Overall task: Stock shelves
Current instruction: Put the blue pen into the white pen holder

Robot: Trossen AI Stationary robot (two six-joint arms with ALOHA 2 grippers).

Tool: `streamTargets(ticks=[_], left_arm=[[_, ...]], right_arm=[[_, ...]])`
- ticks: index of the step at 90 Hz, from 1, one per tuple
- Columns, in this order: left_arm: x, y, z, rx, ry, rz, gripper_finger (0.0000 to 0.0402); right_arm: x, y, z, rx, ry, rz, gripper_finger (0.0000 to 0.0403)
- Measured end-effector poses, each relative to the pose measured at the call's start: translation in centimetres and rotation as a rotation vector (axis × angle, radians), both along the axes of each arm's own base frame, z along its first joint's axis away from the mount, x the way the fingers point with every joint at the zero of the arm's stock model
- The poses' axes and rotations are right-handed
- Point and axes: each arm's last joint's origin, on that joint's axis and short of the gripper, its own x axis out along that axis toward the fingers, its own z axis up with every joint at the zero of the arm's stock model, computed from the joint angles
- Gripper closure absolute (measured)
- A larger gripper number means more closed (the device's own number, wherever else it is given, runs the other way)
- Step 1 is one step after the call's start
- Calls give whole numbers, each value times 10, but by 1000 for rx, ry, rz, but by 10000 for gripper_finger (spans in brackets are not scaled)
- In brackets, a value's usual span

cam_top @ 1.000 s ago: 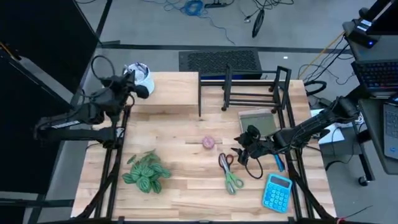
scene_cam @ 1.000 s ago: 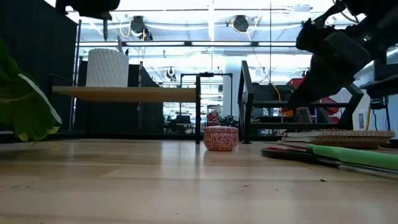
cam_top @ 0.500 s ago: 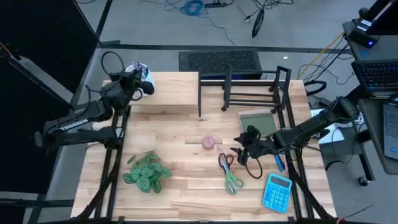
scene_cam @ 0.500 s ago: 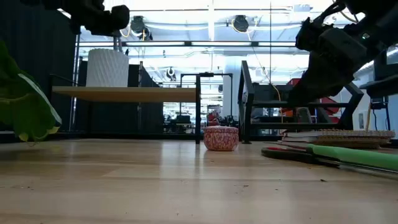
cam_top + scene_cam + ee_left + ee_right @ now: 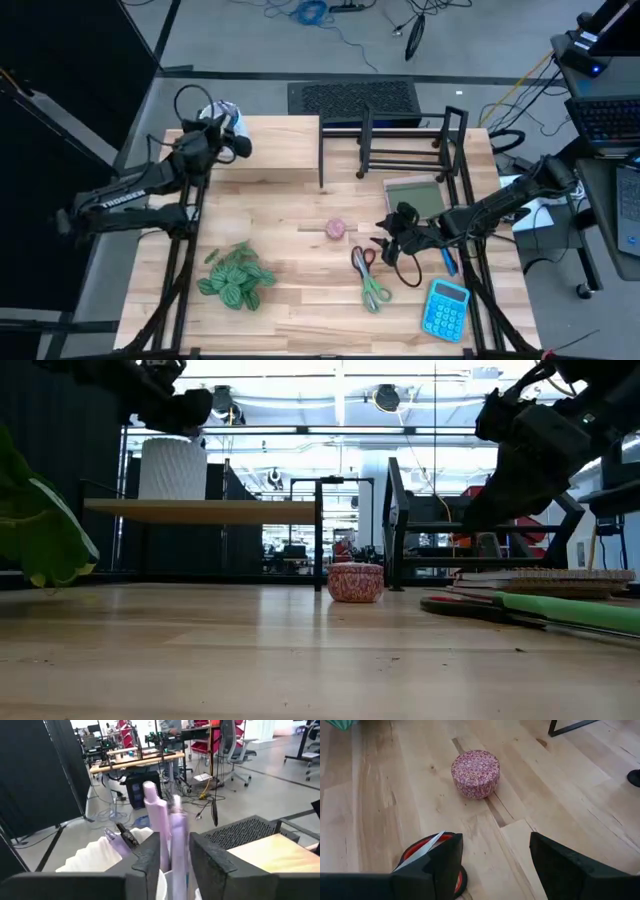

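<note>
With its fingers slightly apart around a lilac pen [image 5: 170, 837], the left gripper [image 5: 172, 852] hangs over the white cup [image 5: 225, 118] on the pale-wood shelf [image 5: 270, 145]; dropping it in looks next. The right gripper [image 5: 492, 857], wide open, waits near the pink tin [image 5: 475, 773] on the surface [image 5: 300, 270], beside the black rack [image 5: 400, 140].

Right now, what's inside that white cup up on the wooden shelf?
The white cup on the pale-wood shelf holds light purple pens and a dark one. The left gripper is slightly open around one purple pen. The cup's bottom is hidden.
</note>
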Motion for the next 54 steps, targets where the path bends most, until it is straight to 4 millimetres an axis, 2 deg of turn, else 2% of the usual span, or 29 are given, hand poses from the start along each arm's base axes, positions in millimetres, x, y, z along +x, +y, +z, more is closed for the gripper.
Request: streamTargets(ticks=[17, 29, 43, 54], left_arm=[[-3, -4, 16, 10, 18, -17, 223], [-2, -12, 36, 39, -32, -68, 196], [4, -25, 58, 57, -99, -330, 190], [17, -35, 57, 30, -102, -561, 192]], right_arm=[[-1, 1, 2, 32, 9, 43, 190], [-6, 1, 7, 88, 20, 96, 190], [-18, -2, 13, 127, 55, 102, 190], [-32, -5, 11, 207, 164, 62, 190]])
